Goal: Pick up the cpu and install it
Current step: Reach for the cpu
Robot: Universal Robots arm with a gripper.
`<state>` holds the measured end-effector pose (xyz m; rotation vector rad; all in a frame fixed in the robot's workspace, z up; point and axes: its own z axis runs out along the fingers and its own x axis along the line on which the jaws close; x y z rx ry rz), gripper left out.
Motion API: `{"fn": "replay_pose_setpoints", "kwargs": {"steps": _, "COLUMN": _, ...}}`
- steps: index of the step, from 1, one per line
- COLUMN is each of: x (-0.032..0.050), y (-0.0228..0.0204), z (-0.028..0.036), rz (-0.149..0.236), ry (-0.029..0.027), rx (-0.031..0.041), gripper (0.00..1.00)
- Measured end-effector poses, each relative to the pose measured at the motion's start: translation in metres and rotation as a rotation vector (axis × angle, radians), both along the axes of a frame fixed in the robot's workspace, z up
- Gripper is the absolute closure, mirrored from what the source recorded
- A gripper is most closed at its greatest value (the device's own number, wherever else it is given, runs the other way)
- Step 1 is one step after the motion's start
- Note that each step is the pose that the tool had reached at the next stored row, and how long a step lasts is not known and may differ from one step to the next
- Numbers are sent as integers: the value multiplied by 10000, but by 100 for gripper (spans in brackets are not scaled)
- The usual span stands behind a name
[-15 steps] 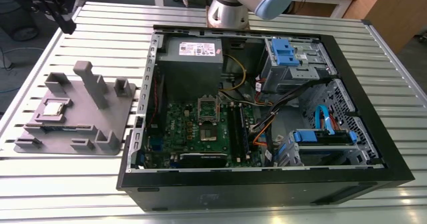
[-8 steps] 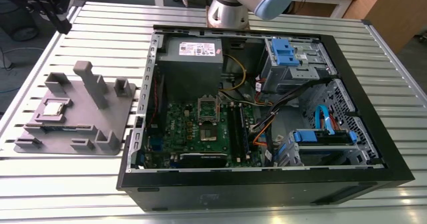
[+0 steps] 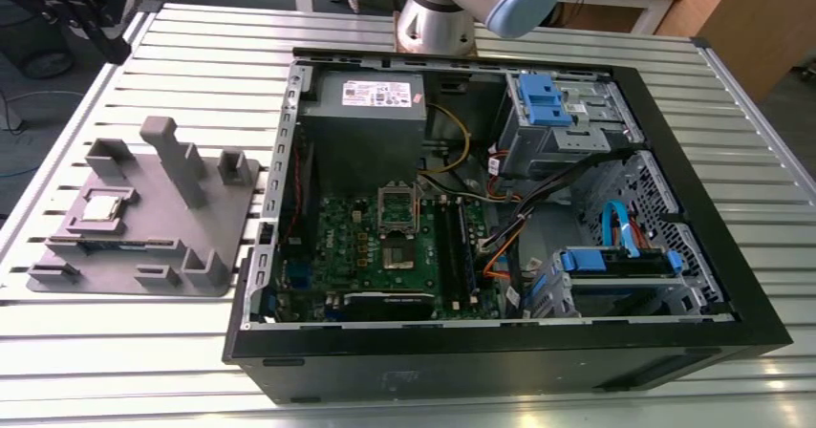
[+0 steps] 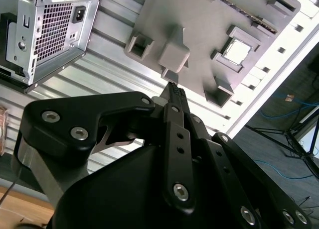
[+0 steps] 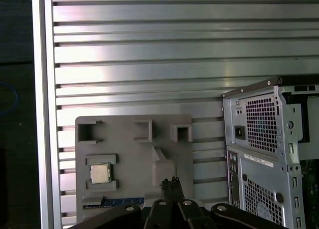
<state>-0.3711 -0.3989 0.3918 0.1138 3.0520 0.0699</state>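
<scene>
The cpu (image 3: 105, 205) lies flat, silver top up, in a square recess of the grey fixture plate (image 3: 229, 229) at the exterior view's left, on the slatted metal bench (image 3: 128, 352). A narrow blue-edged board (image 3: 115, 246) lies in the plate just beside it, and a tall post (image 3: 172, 160) rises from the plate nearby. To the right stands the opened computer case (image 3: 510, 356), well apart from the cpu, with its green motherboard (image 3: 363, 251) showing below the grey power supply (image 3: 363, 103). Blue drive brackets (image 3: 542, 92) fill the case's right side. The robot arm (image 3: 472, 8) reaches in at the exterior view's upper left. In both wrist views the black jaws are pressed together, gripping nothing, and hang above the fixture plate (image 5: 129, 159) (image 4: 199, 20), clear of the cpu (image 5: 100, 173) (image 4: 237, 51).
</scene>
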Motion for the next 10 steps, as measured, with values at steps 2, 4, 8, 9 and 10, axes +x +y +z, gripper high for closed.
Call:
{"fn": "replay_pose_setpoints", "kwargs": {"steps": 2, "x": -18, "y": 0, "z": 0, "rz": 1, "ry": 0, "rx": 0, "gripper": 89}}
{"fn": "replay_pose_setpoints", "kwargs": {"steps": 4, "x": -33, "y": 0, "z": 0, "rz": 0, "ry": 1, "rx": -1, "gripper": 89}}
{"fn": "replay_pose_setpoints", "kwargs": {"steps": 8, "x": -60, "y": 0, "z": 0, "rz": 0, "ry": 1, "rx": 0, "gripper": 89}}
{"fn": "replay_pose_setpoints", "kwargs": {"steps": 9, "x": -67, "y": 0, "z": 0, "rz": 0, "ry": 1, "rx": 0, "gripper": 89}}
{"fn": "replay_pose_setpoints", "kwargs": {"steps": 10, "x": -74, "y": 0, "z": 0, "rz": 0, "ry": 1, "rx": -1, "gripper": 89}}
